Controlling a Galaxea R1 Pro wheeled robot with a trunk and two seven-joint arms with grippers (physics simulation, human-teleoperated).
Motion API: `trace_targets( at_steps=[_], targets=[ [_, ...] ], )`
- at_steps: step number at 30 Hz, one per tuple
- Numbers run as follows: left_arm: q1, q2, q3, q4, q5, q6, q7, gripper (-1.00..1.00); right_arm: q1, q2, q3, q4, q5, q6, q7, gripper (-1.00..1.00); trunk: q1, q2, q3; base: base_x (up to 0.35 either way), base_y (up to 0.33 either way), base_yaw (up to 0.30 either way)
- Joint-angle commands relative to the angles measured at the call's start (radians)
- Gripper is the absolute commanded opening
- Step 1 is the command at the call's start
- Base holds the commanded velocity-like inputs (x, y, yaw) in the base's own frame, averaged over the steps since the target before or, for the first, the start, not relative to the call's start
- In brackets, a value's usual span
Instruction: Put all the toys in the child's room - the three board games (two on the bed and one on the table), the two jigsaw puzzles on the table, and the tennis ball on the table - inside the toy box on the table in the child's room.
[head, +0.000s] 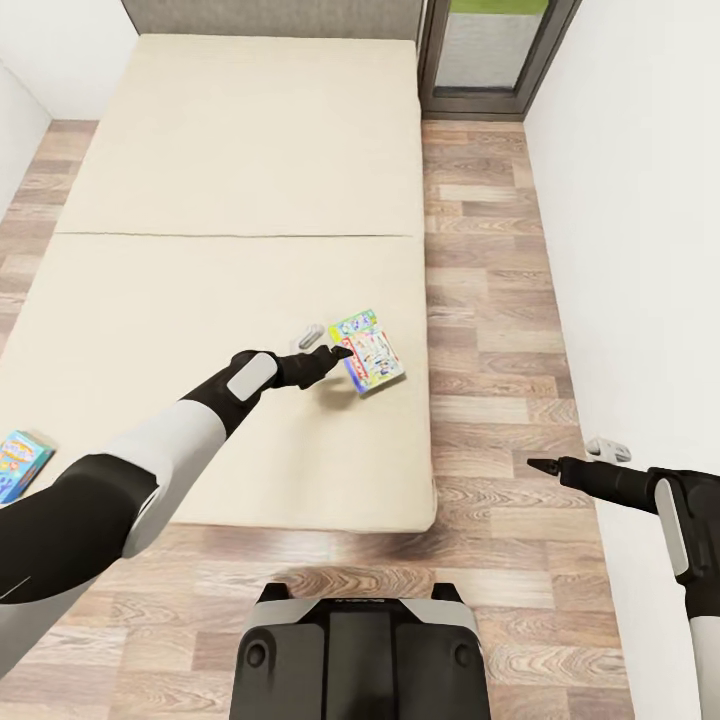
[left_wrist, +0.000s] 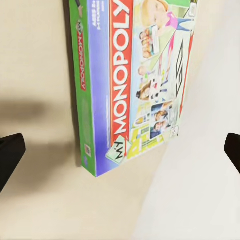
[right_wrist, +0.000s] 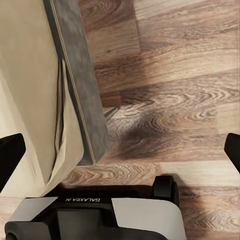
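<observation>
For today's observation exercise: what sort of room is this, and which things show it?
Most likely a bedroom: a large bed with a bare beige mattress, a wood-plank floor, and a Monopoly box lying on the bed.

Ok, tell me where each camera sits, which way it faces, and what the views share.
Head view: high on the robot, facing down over the bed and plank floor; both arms and the base show.
Left wrist view: on the left arm, facing down between the open left claw at the Monopoly box.
Right wrist view: on the right arm, open right claw facing down at floor, bed corner and base.
Shared: Monopoly box in head and left wrist views; base in head and right wrist views.
</observation>
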Motion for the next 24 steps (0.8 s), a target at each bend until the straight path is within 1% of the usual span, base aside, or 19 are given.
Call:
trace_targets(
  at_steps=[1,13,22,24],
  targets=[
    [0.003,0.000,-0.003,0.001,0.000,0.001,-0.004,1.00,-0.001,0.000,-0.001,-0.001,-0.002,0.007,0.001,1.00,0.000,-0.001,-0.001,0.000,0.000,-0.045],
    [0.040,0.004,0.001,-0.006,0.000,-0.003,-0.006,1.00,0.001,-0.001,-0.002,-0.001,-0.002,0.007,0.001,1.00,0.000,-0.001,-0.001,0.000,0.000,-0.020],
    [0.051,0.017,0.003,-0.010,0.001,-0.005,-0.007,1.00,0.001,-0.001,-0.002,-0.002,-0.002,0.007,0.001,1.00,0.000,-0.001,-0.001,0.000,0.000,-0.005],
    [0.054,0.024,0.003,-0.011,0.001,-0.006,-0.007,1.00,0.001,0.000,-0.001,-0.004,-0.002,0.006,0.002,1.00,0.000,-0.001,-0.001,0.000,0.000,-0.002]
  ],
)
